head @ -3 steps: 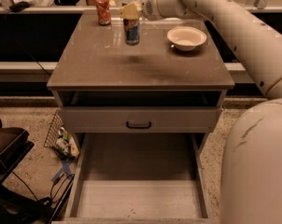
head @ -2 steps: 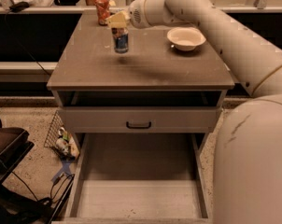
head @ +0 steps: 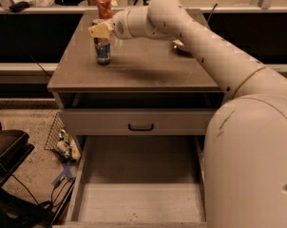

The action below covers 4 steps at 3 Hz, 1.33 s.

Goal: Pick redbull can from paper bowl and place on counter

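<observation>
You have two cans in sight: the redbull can [head: 103, 50] and an orange-red soda can [head: 104, 6] at the back edge. There is one paper bowl [head: 178, 45], one gripper [head: 101, 31] and two drawers.

Only a sliver of the paper bowl shows behind the arm, so you cannot tell what it holds. The redbull can is outside it, well apart, upright on the left part of the counter [head: 148, 68], straight in front of the soda can. The gripper sits at the can's top with its yellowish fingers [head: 99, 31] closed on it.

Under the counter, the upper drawer [head: 140, 122] with the black handle is shut and the lower drawer [head: 138, 189] is pulled out. A wire basket [head: 55, 136] on the floor to the left holds a few small items.

Compared with a moment ago, your gripper and the can have moved further left, away from the bowl. The bowl was then in full view, and the arm now covers most of it.
</observation>
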### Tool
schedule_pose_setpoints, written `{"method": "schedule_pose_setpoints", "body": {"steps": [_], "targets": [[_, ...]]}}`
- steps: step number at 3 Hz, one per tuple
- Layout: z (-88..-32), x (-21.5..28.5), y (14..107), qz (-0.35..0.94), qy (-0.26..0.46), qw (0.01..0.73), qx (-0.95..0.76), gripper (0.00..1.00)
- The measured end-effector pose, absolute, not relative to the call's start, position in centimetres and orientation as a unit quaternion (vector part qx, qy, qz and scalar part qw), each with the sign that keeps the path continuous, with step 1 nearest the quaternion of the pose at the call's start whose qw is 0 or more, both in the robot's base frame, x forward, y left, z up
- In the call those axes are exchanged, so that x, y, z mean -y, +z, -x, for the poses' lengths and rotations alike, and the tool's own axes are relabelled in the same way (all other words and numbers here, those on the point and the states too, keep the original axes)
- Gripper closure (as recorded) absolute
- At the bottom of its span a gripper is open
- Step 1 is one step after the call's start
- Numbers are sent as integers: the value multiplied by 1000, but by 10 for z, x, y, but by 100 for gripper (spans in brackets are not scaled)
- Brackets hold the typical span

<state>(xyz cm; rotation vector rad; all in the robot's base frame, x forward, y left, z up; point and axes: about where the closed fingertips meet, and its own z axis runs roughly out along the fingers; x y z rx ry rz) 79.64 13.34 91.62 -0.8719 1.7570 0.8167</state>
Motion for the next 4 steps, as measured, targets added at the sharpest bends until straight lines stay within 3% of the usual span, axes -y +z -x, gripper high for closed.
{"method": "schedule_pose_setpoints", "body": {"steps": [2, 4], "targets": [[-791, -147, 916, 344, 381, 523, -680, 100], [-786, -157, 919, 351, 386, 523, -674, 59]]}}
